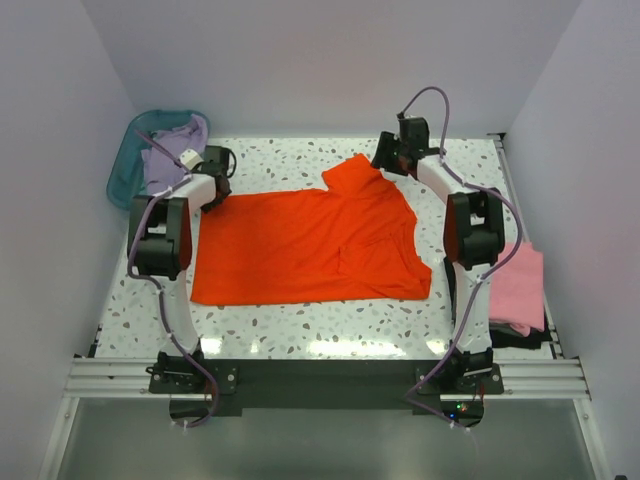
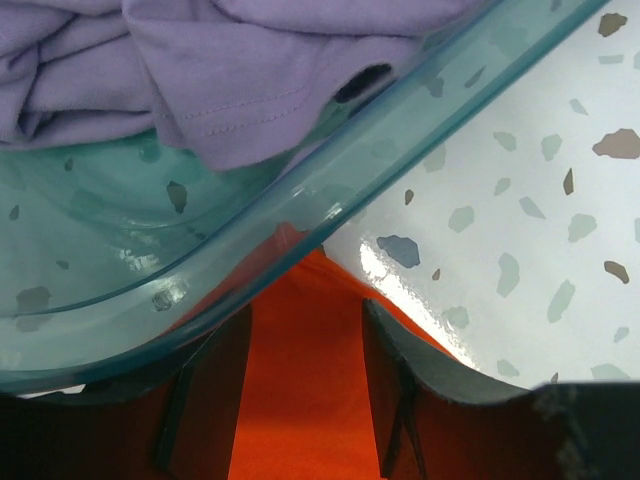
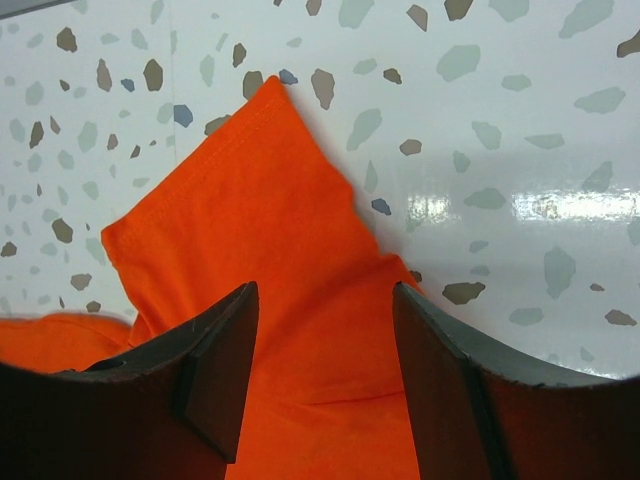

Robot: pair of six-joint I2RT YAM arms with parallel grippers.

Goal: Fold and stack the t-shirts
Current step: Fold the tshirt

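Note:
The orange-red t-shirt point(image 1: 310, 245) lies spread flat on the table, one sleeve pointing to the far side. My left gripper point(image 1: 218, 190) is open over the shirt's far left corner, next to the basket; in the left wrist view point(image 2: 305, 325) orange cloth point(image 2: 300, 400) shows between its fingers. My right gripper point(image 1: 388, 160) is open over the far sleeve point(image 3: 250, 220); the right wrist view point(image 3: 325, 300) shows cloth between its fingers. The pale lavender t-shirt point(image 1: 175, 150) lies crumpled in the basket point(image 2: 200, 60). The light pink t-shirt point(image 1: 518, 285) lies folded at the right edge.
The teal plastic basket point(image 1: 125, 165) stands at the far left corner, its rim point(image 2: 330, 190) just ahead of my left fingers. A dark object point(image 1: 520, 338) lies under the pink shirt's near side. White walls close in the table on three sides.

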